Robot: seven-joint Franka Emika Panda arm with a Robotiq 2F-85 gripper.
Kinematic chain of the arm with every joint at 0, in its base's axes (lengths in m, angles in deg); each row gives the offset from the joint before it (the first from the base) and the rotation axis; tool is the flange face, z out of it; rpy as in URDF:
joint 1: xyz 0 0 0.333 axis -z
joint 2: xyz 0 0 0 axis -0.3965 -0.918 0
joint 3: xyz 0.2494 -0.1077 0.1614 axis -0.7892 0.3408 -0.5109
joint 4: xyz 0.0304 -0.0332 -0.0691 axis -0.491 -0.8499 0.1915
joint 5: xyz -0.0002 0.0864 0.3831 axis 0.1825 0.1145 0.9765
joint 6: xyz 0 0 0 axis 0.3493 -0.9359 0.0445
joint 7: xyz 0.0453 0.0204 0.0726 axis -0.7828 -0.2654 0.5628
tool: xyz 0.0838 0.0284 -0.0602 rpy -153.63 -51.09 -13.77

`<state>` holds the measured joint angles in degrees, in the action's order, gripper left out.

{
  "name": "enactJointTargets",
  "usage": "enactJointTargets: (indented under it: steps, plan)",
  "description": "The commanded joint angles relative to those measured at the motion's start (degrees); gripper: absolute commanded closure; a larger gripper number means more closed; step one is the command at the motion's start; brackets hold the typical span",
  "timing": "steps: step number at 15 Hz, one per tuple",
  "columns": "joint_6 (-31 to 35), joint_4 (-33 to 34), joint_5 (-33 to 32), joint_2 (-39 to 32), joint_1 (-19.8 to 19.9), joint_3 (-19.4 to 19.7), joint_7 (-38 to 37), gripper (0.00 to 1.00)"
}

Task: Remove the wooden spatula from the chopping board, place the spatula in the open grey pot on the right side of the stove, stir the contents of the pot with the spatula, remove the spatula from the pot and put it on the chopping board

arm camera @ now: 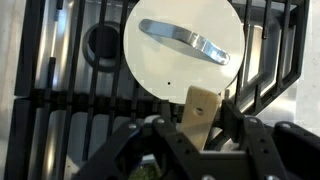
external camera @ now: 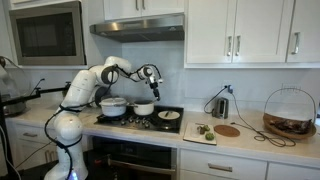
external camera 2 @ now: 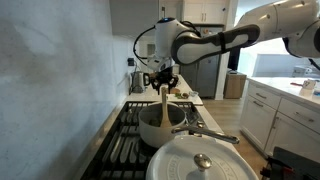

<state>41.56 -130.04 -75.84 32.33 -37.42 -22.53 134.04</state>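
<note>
Plainly the gripper (arm camera: 200,138) has its jaws on either side of the wooden spatula (arm camera: 201,112), near the top of its handle. Whether they pinch it or only flank it I cannot tell. In an exterior view the spatula (external camera 2: 164,100) stands nearly upright below the gripper, its lower end down inside the grey pot (external camera 2: 158,124) on the stove (external camera 2: 125,140).

If the hold is loose or off-centre, a stirring sweep could let the handle pivot or slip, and the spatula would fall against the pot's rim. The pot is small and low, so a blade pushed hard against its wall could drag it across the grates or flick its contents out. The larger lidded pot (external camera 2: 205,160) stands just beside it, and a wide sweep could knock it. The chopping board (external camera: 192,134) lies well apart, beyond the pan (external camera: 168,116), so a weak grip risks a drop on that carry.
</note>
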Motion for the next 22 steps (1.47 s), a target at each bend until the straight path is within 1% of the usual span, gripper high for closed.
enactJointTargets:
  steps: [1,2,3,4,6,8,9,17,22]
  plan:
    - [0.8,1.1,-1.8,-0.4,-0.8,0.6,-0.3,0.62]
    - [0.8,1.2,-2.1,-0.5,-0.9,0.6,-0.3,0.58]
    - [0.8,1.2,-2.2,-0.5,-0.9,0.6,-0.4,0.59]
    - [0.8,1.2,-2.4,-0.5,-1.0,0.7,-0.4,0.66]
    - [0.8,1.3,-2.6,-0.5,-1.0,0.7,-0.4,0.82]
    - [1.2,1.4,-2.9,-0.6,-1.0,0.7,-0.7,0.95]
    - [1.2,1.5,-2.9,-0.6,-1.0,0.8,-0.6,0.93]
    - [0.5,2.0,-1.8,-1.1,-1.0,0.5,-0.9,0.93]
    - [0.8,3.5,-1.9,-1.6,-2.5,0.0,-1.1,0.93]
